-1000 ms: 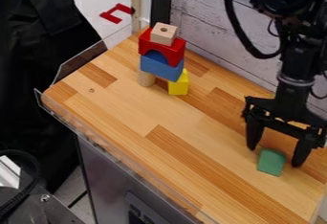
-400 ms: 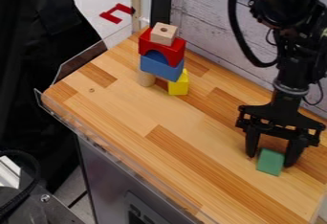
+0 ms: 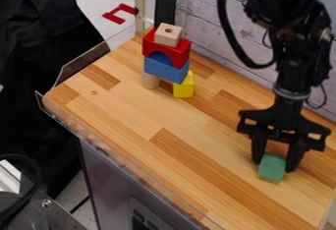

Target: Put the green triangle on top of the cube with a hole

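1. Left of the cube with a hole [image 3: 168, 36], beyond the worktop [image 3: 121, 106], lies a flat red bracket-shaped piece [image 3: 115, 17].
2. Lower than the cube and slightly to its left, a pale wooden cylinder [image 3: 150, 81] stands on the worktop, at the foot of the stack.
3. Below the cube, a blue block [image 3: 166, 70] lies across the stack, under the red arch [image 3: 175, 53].
4. The cube itself sits directly on the red arch at the top of the stack, its hole facing up.
5. Below the cube and slightly to its right, a yellow block [image 3: 183, 88] stands beside the cylinder.
6. Well apart from the cube, low and to its right, the green triangle [image 3: 271, 169] is at the worktop, between the fingers [image 3: 296, 158].
7. The gripper [image 3: 274, 165] hangs over that same spot, right of the cube, pointing down, its fingers closed on the green triangle.
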Robot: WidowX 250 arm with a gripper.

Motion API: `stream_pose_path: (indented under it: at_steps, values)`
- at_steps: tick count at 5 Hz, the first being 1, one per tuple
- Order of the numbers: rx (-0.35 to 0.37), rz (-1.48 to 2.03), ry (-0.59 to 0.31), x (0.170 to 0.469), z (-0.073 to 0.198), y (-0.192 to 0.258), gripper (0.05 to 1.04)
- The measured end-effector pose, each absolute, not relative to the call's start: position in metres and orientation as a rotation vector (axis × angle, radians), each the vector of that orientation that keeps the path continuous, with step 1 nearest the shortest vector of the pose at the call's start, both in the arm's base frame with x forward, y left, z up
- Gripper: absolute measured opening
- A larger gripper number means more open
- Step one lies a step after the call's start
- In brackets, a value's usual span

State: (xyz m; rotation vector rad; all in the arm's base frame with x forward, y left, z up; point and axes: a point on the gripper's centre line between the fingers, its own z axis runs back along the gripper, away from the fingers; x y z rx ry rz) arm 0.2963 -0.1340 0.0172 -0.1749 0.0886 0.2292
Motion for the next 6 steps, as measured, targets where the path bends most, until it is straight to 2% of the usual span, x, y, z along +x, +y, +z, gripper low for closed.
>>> stream_pose_path:
  at_steps: [1, 2, 3, 5, 6]
  values:
    - [-0.163, 0.203, 0.035, 0.301, 0.053, -0.112, 0.561]
    - [-0.136, 0.218, -0.056, 0.312, 0.089, -0.083, 0.561]
    - [-0.129, 0.258, -0.136, 0.321, 0.115, -0.048, 0.561]
    - [-0.084, 0.282, -0.191, 0.323, 0.141, -0.017, 0.561]
    - [-0.077, 0.295, -0.182, 0.322, 0.141, -0.009, 0.561]
